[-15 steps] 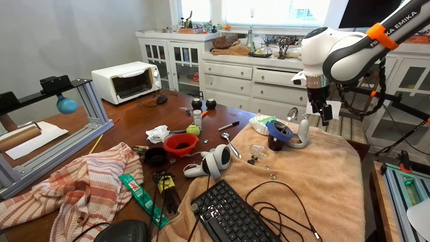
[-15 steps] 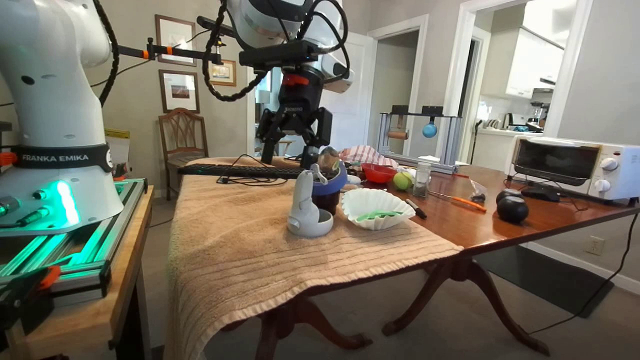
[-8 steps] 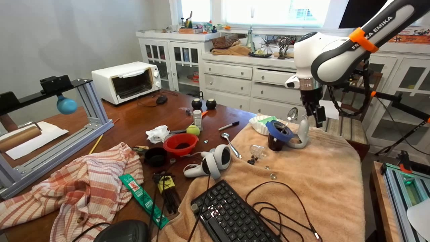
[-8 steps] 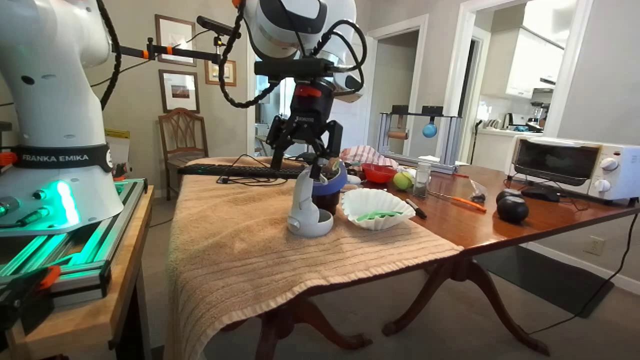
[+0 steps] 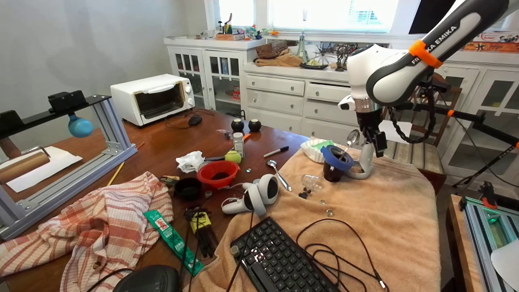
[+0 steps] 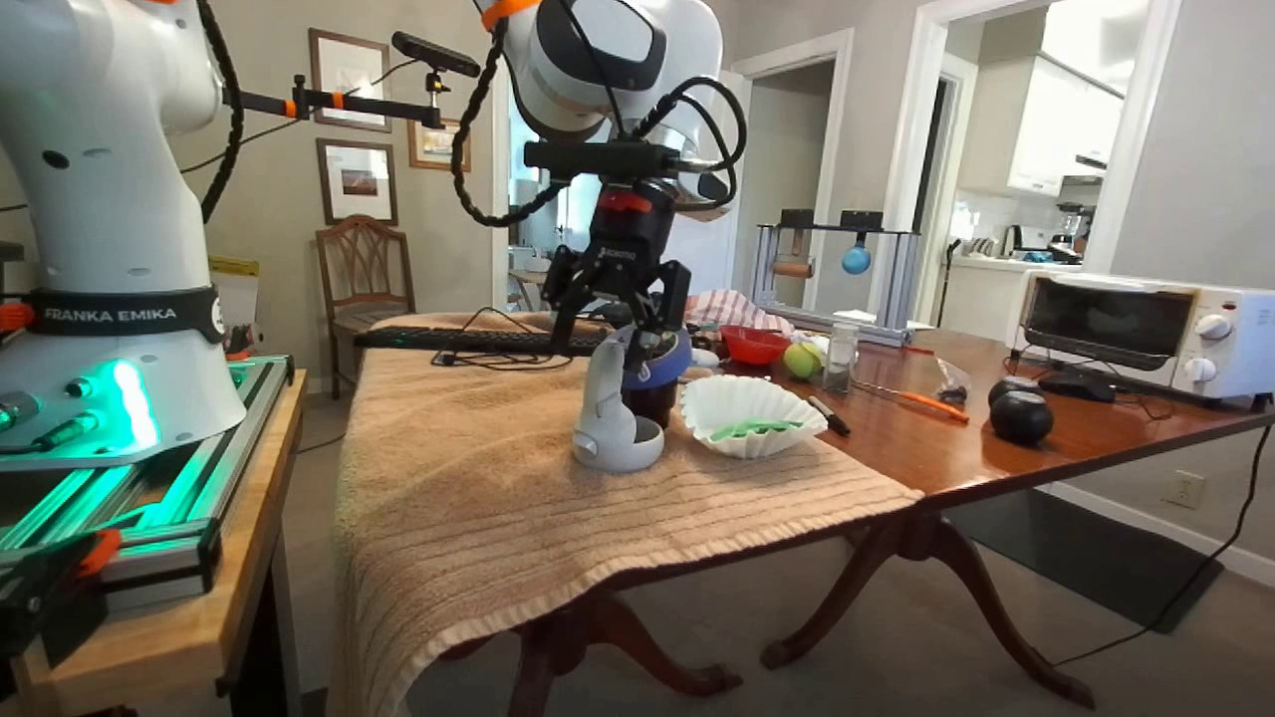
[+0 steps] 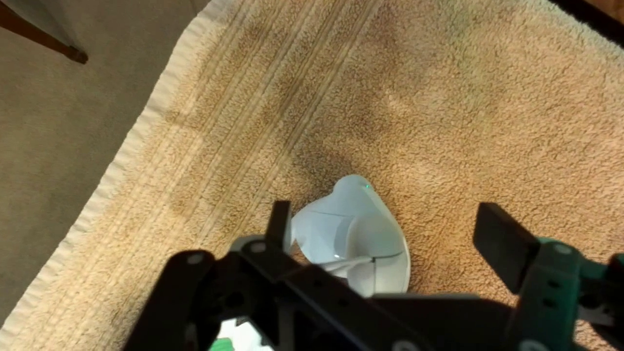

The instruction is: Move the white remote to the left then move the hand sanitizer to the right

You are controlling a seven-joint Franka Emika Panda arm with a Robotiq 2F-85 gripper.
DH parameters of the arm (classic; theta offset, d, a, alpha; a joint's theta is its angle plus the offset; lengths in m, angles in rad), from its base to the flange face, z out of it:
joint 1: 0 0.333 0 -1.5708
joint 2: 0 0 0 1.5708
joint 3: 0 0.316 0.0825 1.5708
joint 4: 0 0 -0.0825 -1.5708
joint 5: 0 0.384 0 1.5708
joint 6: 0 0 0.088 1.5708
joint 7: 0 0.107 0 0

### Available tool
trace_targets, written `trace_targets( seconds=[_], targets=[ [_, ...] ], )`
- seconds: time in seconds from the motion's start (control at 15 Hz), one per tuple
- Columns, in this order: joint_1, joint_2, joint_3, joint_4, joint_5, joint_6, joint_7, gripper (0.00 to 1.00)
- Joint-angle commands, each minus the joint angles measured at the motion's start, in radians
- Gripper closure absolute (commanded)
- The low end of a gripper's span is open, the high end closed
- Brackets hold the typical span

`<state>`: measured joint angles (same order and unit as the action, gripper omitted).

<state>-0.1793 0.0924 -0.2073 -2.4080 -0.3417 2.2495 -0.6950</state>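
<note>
Wrist view: claw [image 7: 385,226] spread wide, near the white remote [image 7: 360,226]; in an exterior view, a dark cup [image 5: 332,175] holds a spoon [image 5: 353,137], a fluted bowl [image 5: 311,154] something green [image 5: 323,144].

Smooth Plastic, Rough Pile, Glossy Wood

The white plastic ring-based controller [image 7: 360,229] looks smooth, softly glossy — the tan cloth towel [image 6: 478,428] beneath it rough. The black gripper [image 7: 390,234] looks matt, the pleated white paper filter [image 6: 709,400] too. In an exterior view the reddish-brown wooden table [image 5: 162,146] shines, a silvery metal spoon [image 5: 280,176] gleams, and the red-striped cloth [image 5: 109,219], near left, is dull.
</note>
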Motion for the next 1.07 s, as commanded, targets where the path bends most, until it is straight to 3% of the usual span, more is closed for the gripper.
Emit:
trace_targets(
  seconds=[0.0,0.33,0.47,0.53,0.6,0.67,1.0],
  targets=[
    [-0.012,0.034,0.016,0.029,0.032,-0.008,-0.027,0.35],
    [-0.008,0.042,0.026,0.040,0.027,-0.007,-0.015,0.76],
    [-0.007,0.045,0.031,0.044,0.025,-0.011,-0.011,0.80],
    [-0.006,0.045,0.033,0.046,0.024,-0.013,-0.010,0.75],
    [-0.005,0.045,0.034,0.046,0.022,-0.015,-0.005,0.79],
    [-0.005,0.044,0.035,0.047,0.024,-0.020,-0.004,0.92],
    [-0.007,-0.053,0.029,-0.023,0.050,-0.117,0.066,0.92]
  ],
)
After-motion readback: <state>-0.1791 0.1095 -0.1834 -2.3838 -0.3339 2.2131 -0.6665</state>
